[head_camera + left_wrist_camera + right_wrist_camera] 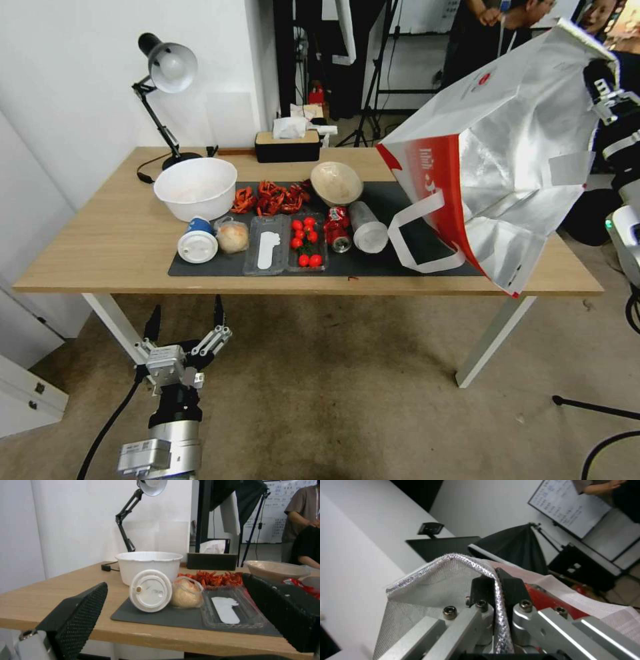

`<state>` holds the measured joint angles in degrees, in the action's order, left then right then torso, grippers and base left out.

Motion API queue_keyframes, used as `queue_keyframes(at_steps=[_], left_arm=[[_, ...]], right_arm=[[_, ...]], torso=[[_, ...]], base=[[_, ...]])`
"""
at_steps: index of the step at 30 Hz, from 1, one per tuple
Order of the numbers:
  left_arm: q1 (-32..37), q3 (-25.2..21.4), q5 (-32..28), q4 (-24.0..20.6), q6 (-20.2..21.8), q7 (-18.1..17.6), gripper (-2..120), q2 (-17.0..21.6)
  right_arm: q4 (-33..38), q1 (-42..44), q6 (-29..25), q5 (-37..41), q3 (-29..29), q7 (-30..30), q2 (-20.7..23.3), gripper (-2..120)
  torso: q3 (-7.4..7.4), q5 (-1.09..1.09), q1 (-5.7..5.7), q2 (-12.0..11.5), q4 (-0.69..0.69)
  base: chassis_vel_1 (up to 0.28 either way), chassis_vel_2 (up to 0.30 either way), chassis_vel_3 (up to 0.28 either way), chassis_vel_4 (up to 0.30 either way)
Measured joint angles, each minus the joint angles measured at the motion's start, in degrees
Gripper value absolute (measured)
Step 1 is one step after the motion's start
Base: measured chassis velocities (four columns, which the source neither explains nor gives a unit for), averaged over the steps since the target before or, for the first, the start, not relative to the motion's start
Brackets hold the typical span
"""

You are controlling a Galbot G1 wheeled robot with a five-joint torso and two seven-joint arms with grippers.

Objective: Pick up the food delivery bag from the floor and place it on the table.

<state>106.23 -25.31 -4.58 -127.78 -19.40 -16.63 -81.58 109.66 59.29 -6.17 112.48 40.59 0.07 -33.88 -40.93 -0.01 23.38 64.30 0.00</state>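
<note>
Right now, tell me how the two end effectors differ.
The right end effector is raised high beside the table, shut on the rim of the food delivery bag, which hangs tilted over the table's right end. The left end effector sits low in front of the table, open and empty. Both have black fingers on metal frames.

White-and-red, silver-lined food delivery bag (507, 153); dark grey mat (373, 263).
</note>
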Motion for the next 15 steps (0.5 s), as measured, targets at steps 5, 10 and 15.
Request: queue_keyframes(at_steps=[5, 10, 15], left_arm=[[0.0, 0.0, 0.3, 0.0, 0.0, -0.1, 100, -0.2], [0.1, 0.0, 0.7, -0.1, 0.0, -0.2, 100, -0.4], [0.2, 0.1, 1.0, -0.3, -0.1, -0.2, 100, -0.7]], right_arm=[[-0.6, 1.4, 0.9, -1.5, 0.6, 3.7, -0.2, 0], [-1.0, 2.4, 2.2, -2.4, 0.9, 6.7, -0.2, 0], [-1.4, 3.1, 3.9, -3.5, 1.0, 10.4, 0.5, 0]], torso=[[0.0, 0.0, 0.0, 0.0, 0.0], [0.0, 0.01, 0.0, 0.0, 0.0], [0.0, 0.01, 0.0, 0.0, 0.0]], base=[[0.0, 0.0, 0.0, 0.0], [0.0, 0.0, 0.0, 0.0], [0.0, 0.0, 0.0, 0.0]])
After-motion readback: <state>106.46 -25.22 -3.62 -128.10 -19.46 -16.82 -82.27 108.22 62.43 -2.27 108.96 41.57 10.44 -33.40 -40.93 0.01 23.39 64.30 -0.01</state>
